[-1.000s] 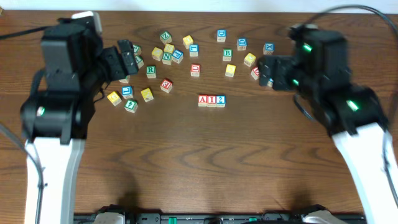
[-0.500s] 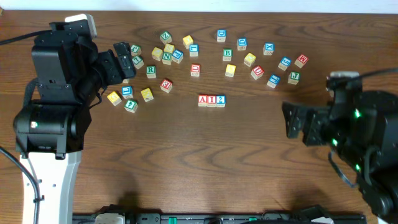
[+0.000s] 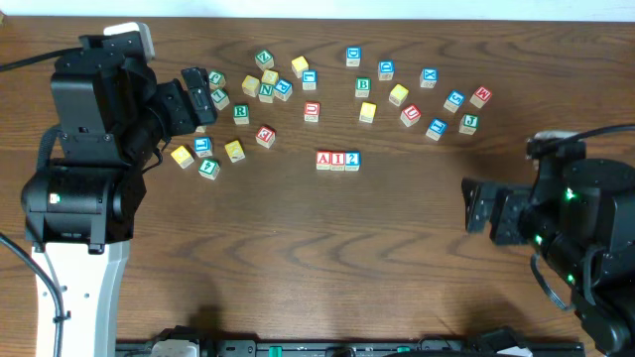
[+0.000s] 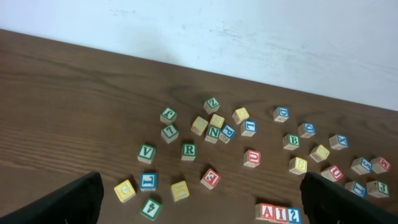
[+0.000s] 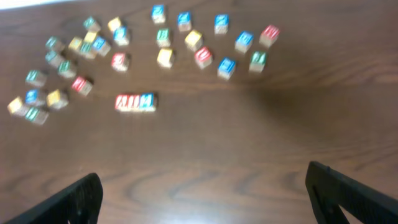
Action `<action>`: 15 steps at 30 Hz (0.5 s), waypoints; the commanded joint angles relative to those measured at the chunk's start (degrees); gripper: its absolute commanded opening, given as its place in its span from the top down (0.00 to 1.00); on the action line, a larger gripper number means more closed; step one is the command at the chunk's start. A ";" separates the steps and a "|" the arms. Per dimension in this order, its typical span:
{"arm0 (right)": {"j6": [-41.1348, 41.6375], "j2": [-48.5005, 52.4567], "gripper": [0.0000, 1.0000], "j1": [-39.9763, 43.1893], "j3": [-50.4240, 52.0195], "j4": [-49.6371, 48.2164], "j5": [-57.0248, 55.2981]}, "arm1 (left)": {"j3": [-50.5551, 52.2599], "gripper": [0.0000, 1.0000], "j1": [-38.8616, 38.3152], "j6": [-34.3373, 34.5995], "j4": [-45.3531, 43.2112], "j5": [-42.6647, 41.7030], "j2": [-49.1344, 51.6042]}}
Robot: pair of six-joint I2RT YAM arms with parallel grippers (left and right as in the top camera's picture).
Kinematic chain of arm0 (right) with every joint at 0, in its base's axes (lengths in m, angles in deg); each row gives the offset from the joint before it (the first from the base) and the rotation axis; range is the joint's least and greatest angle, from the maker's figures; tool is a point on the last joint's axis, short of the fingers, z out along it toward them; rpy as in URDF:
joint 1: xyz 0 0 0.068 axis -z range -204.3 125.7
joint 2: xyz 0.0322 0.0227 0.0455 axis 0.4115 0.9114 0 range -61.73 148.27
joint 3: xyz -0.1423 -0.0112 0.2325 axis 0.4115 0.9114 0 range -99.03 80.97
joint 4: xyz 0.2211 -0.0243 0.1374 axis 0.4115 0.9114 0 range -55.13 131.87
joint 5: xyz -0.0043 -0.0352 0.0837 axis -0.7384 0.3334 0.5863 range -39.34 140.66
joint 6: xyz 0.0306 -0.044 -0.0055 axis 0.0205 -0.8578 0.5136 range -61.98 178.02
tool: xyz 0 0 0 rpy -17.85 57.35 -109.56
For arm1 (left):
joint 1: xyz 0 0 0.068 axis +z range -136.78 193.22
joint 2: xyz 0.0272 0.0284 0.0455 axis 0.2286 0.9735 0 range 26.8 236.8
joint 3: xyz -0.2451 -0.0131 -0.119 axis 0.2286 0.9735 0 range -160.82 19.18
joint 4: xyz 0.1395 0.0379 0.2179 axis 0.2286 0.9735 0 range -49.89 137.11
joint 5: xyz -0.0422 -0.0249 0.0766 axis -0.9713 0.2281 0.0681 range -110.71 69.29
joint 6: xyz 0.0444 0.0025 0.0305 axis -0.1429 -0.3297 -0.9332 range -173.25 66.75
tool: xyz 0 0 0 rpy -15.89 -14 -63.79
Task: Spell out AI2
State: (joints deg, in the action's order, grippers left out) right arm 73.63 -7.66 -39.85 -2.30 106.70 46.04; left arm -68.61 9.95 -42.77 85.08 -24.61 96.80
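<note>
Three-block row [image 3: 337,160]; roughly twenty-seven strays [image 3: 312,111].

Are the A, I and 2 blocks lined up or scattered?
Lined up: red A block, red I block and blue 2 block touch in one row.

A dark wooden table [image 4: 74,87] meets a plain white wall [image 4: 249,37] behind

Overhead view: the right black two-finger gripper [image 3: 474,207], a second ago above the far-right cluster, now sits drawn back toward the near right edge of the brown wooden table [image 3: 327,258]; four small wooden letter blocks [image 3: 454,100] it covered are now exposed; over the last half-second it shifts only slightly.
</note>
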 commanded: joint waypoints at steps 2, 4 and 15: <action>-4.02 -2.80 0.01 0.96 6.88 -8.83 -4.87 | -0.31 0.00 0.09 -0.37 0.00 0.52 -0.02; -5.66 -5.70 0.01 2.01 12.28 -15.58 -4.63 | -0.31 0.00 0.09 -0.37 0.00 0.52 -0.02; -6.32 -27.45 0.01 10.69 49.66 -50.56 1.40 | -0.31 0.00 0.09 -0.37 0.00 0.52 -0.02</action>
State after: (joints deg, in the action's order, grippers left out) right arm 68.26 -30.55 -30.28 40.15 59.62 45.67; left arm -68.61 9.95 -42.80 85.08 -24.64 96.82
